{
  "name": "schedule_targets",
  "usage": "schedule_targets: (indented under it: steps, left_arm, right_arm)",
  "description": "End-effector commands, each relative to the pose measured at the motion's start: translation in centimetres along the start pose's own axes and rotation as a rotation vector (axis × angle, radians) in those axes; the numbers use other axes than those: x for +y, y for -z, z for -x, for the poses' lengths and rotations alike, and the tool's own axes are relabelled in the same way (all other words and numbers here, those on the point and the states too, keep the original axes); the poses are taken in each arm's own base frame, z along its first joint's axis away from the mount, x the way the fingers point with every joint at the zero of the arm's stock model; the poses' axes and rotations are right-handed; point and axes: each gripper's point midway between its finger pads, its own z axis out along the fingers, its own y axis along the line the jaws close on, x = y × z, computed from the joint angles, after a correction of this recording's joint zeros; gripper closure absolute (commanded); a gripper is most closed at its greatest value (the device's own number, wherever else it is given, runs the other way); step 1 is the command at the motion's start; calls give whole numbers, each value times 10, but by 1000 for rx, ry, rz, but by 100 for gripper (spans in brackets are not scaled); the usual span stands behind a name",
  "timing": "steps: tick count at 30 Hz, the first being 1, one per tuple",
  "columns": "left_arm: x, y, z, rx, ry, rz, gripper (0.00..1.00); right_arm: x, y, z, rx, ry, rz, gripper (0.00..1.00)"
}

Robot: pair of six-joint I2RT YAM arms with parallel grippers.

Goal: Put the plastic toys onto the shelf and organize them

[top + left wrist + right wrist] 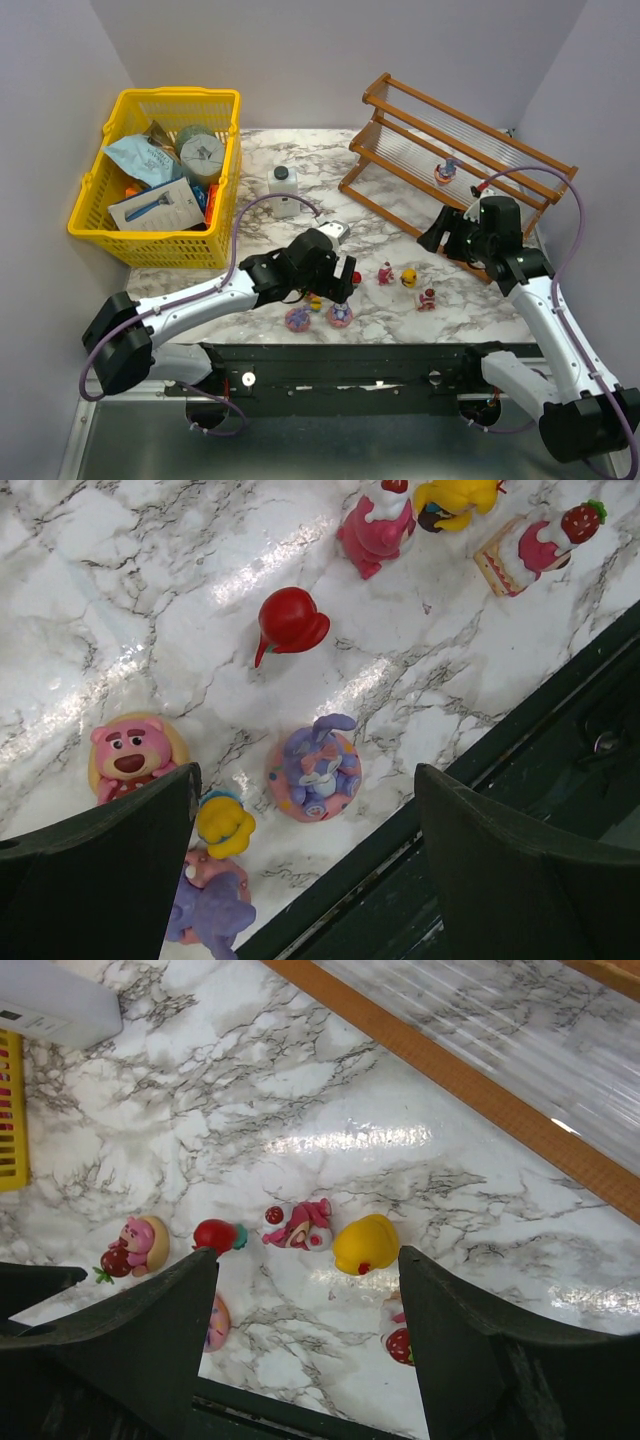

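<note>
Peeking past left gripper (305, 772), pink bear (128, 752) sits half-hidden.

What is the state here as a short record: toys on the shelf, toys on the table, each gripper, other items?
On shelf: one figurine on the lower tier of the shelf.
Off shelf: eight toys on the table near its front edge, among them a purple bunny and a red toy.
Left gripper: open, empty, above the purple bunny.
Right gripper: open, empty, above the table in front of the shelf.
Other items: yellow basket, white bottle.
</note>
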Motion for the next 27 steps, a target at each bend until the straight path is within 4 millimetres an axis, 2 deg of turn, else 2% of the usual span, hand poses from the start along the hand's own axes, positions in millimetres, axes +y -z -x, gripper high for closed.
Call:
schedule_targets:
  steps: [1, 10, 15, 23, 27]
  left_arm:
    - [2, -19, -4, -32, 61, 47, 8]
    - [-2, -38, -38, 27, 106, 50, 21]
    - [-6, -45, -41, 32, 108, 42, 25]
    - [3, -59, -51, 58, 93, 89, 33]
    - [8, -65, -50, 32, 80, 108, 39]
  right_arm:
    - [-3, 9, 2, -3, 8, -33, 20]
    - [-13, 9, -12, 29, -3, -70, 20]
    - [-16, 8, -15, 42, -3, -81, 20]
    - [-16, 10, -16, 36, -8, -86, 20]
    - [-18, 11, -17, 32, -8, -92, 20]
